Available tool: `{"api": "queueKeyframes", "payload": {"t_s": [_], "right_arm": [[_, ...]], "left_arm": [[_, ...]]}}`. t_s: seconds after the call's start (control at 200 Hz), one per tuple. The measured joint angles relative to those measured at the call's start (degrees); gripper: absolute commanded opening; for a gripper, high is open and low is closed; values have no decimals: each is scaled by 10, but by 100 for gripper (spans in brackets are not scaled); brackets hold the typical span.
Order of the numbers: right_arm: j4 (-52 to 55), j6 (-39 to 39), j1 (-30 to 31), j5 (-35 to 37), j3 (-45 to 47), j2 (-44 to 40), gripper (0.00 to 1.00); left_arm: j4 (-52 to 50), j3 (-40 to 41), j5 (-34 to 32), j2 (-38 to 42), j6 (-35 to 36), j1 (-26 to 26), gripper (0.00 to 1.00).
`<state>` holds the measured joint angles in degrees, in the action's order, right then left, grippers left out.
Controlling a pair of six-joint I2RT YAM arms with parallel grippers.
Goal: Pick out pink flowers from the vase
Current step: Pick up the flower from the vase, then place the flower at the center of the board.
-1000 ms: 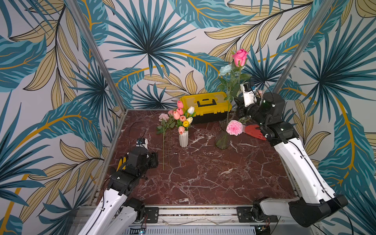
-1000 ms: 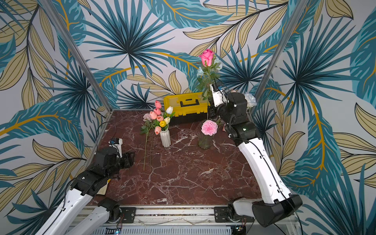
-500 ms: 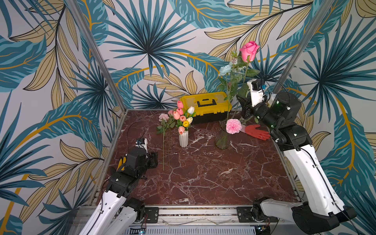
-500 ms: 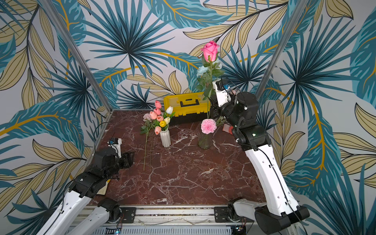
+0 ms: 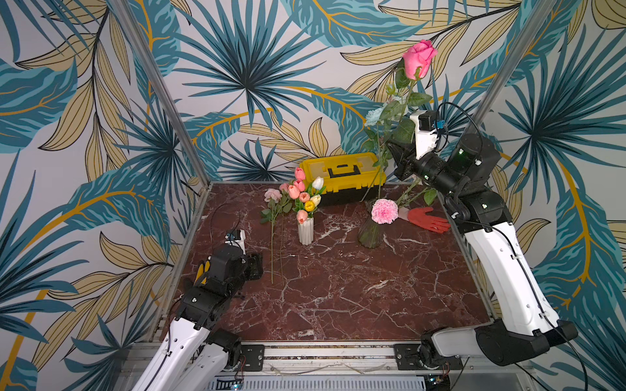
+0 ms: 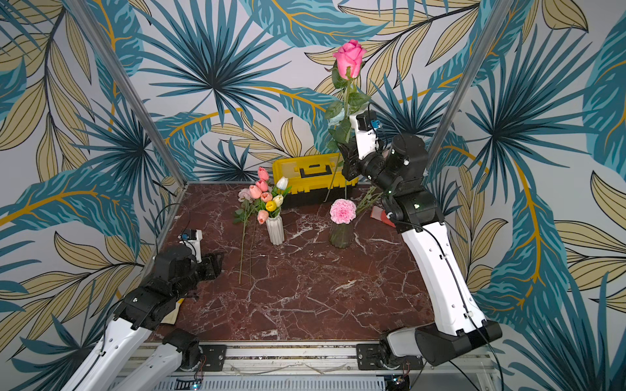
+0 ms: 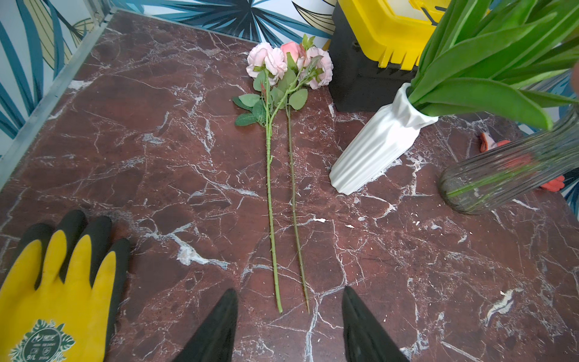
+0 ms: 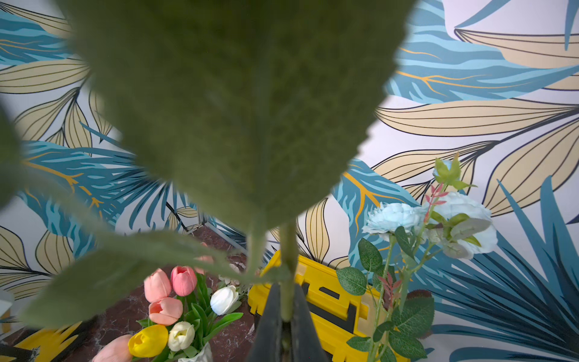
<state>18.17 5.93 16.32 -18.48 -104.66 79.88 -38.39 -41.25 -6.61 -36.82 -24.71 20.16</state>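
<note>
**Both top views:** hot-pink rose point(image 5: 419, 59) point(image 6: 350, 57), tight bloom on a long leafy green stem, is being held high near the back wall. The right jaws are gripping its stem.

**Left wrist view:** two pale pink roses point(image 7: 288, 62) are lying side by side on the surface point(image 7: 141, 163). The left jaws are standing apart, holding nothing.

**Right wrist view:** the right jaws are pinching the stem point(image 8: 287, 266). A blurred leaf point(image 8: 244, 109) is blocking the bloom.

Yellow toolbox point(image 5: 342, 160); hot-pink rose point(image 5: 418, 59); maroon white-veined table point(image 5: 338, 287).

Light: bright, even, soft shadows.
Right wrist: green leaf point(image 8: 238, 109) up close, fully blurred.
Left wrist: white vase point(image 7: 376, 141) leans, wide-angle warp.
</note>
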Motion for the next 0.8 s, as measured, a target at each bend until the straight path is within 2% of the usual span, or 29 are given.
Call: {"api": "queueKeyframes", "payload": {"t_s": [0.19,0.506,0.661,0.801], "right_arm": [[-12,-30,29,-31,50,-6,0],[27,-27,137,-33,143,-9,0],[5,-52,152,-40,217,-32,0],[-52,-98,161,-62,277,-43,0]], "left_arm": [[1,-2,57,6,19,0,54],[80,-19,222,-12,60,2,58],[135,-35,301,-44,79,12,58],[182,-66,349,-89,111,43,57]]}}
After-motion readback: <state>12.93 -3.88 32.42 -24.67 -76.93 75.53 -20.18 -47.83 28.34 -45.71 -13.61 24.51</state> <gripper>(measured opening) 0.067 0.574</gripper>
